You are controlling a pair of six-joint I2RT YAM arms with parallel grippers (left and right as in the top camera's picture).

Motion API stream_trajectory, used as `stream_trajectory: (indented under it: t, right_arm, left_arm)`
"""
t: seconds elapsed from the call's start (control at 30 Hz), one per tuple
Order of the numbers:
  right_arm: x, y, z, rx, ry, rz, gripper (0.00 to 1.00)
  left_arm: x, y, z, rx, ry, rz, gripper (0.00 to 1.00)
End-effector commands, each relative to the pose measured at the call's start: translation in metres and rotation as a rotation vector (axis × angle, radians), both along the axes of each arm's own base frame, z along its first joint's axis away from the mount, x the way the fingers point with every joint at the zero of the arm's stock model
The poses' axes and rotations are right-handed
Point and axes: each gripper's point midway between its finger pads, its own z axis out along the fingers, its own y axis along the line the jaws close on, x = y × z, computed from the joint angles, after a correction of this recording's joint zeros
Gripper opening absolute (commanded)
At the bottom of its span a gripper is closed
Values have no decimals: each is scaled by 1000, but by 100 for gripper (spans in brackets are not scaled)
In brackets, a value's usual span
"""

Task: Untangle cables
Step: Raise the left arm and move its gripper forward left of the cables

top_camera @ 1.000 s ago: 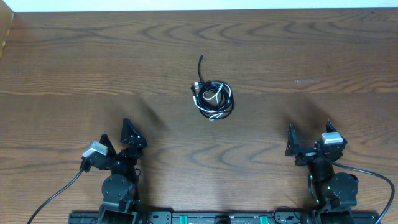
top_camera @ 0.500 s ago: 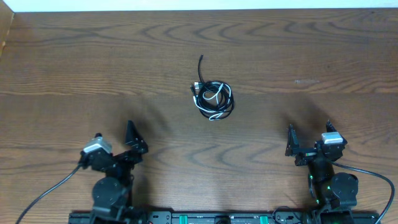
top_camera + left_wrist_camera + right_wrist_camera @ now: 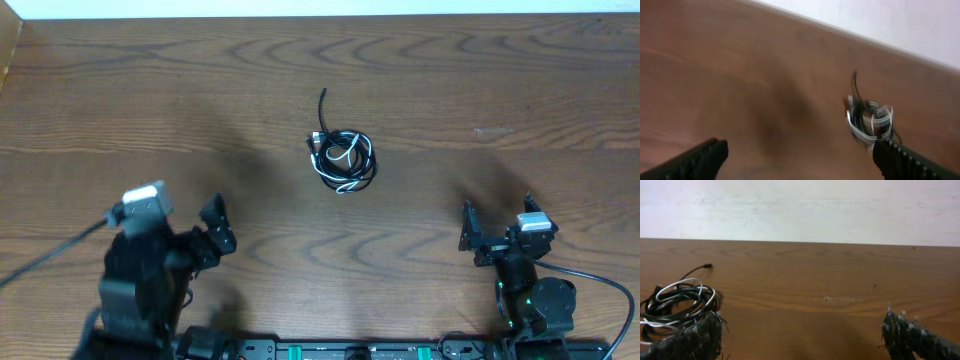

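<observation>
The cables [image 3: 342,156] lie bunched in a small coil of black cords and one white cord at the table's middle, with one black end sticking out toward the far side. The coil also shows blurred in the left wrist view [image 3: 869,117] and at the left edge of the right wrist view [image 3: 677,302]. My left gripper [image 3: 212,228] is open and empty, raised at the near left, well short of the coil. My right gripper [image 3: 497,228] is open and empty at the near right, held still above the table.
The brown wooden table [image 3: 150,110] fills the view. A white wall [image 3: 800,207] runs behind its far edge. A thick black wire [image 3: 590,275] trails from the right arm's wrist to the near edge.
My left arm has risen and swung its wrist up and to the left; its gripper stays open. The right arm and the cables have not moved.
</observation>
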Motion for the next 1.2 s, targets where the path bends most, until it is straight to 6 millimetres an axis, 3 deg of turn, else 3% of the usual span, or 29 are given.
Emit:
stream_trajectory:
  t: [0.0, 0.3, 0.63, 0.93, 1.17]
  right_arm:
    - [0, 2, -2, -15, 4, 11, 99]
    - [0, 2, -2, -15, 4, 11, 99]
    - [0, 2, -1, -15, 4, 11, 99]
    - [0, 2, -2, -15, 4, 11, 99]
    - [0, 2, -1, -15, 4, 11, 99]
  left_arm:
    - [6, -18, 1, -14, 146, -91, 98]
    - [14, -22, -58, 30, 487, -90, 98]
    - [25, -24, -106, 64, 730, -84, 98]
    - [31, -25, -134, 84, 857, -79, 98]
    - [37, -27, -137, 83, 850, -79, 98]
